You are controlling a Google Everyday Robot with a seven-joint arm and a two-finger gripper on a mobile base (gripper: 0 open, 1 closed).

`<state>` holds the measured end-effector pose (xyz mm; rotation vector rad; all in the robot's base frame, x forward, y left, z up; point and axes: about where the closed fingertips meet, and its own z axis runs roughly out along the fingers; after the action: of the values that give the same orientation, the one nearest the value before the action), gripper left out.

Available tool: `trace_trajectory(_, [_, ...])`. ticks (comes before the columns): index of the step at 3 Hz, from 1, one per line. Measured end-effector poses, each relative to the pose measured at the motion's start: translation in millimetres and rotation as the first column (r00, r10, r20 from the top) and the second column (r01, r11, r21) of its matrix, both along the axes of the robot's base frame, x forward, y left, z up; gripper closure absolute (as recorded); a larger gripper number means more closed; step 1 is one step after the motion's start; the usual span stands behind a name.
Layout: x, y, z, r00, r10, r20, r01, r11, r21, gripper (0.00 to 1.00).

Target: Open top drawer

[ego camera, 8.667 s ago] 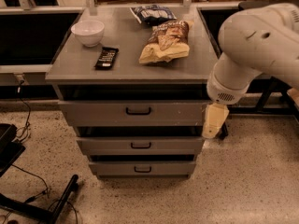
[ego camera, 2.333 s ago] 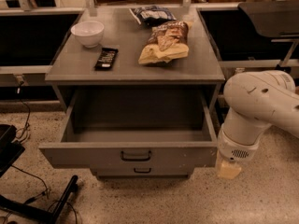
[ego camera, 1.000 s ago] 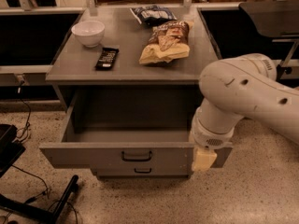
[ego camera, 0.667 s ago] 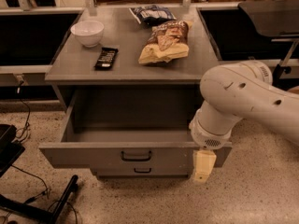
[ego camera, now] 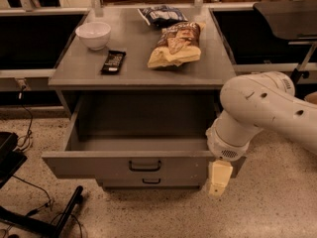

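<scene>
The top drawer (ego camera: 99, 165) of the grey cabinet stands pulled far out, showing a deep, plain grey, empty box. Its flat front carries a small black bar handle (ego camera: 144, 166) at the centre. A lower drawer front with a like handle (ego camera: 151, 181) shows just beneath it, closed. My gripper (ego camera: 218, 178) hangs pointing down at the drawer front's right end, below my white arm (ego camera: 257, 113). It is off the handle and holds nothing that I can see.
On the cabinet top (ego camera: 84, 68) lie a white bowl (ego camera: 93, 34), a black remote (ego camera: 113, 62), a tan chip bag (ego camera: 174, 44) and a dark snack bag (ego camera: 161, 15). Black cables and a stand leg (ego camera: 44, 217) lie on the floor at left. Dark shelving flanks the cabinet.
The top drawer went from closed to pulled far out. Over the last second my arm and gripper have shifted slightly right along the drawer front's right end.
</scene>
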<state>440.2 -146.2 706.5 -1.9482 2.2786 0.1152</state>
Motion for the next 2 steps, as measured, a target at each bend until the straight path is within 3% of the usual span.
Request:
trace_trajectory(1, [0, 8, -19, 0.9991, 0.002, -0.043, -0.002, 1.0, -0.012, 0.19])
trace_trajectory(2, [-23, 9, -35, 0.9949, -0.011, -0.1, 0.011, 1.0, -0.007, 0.42])
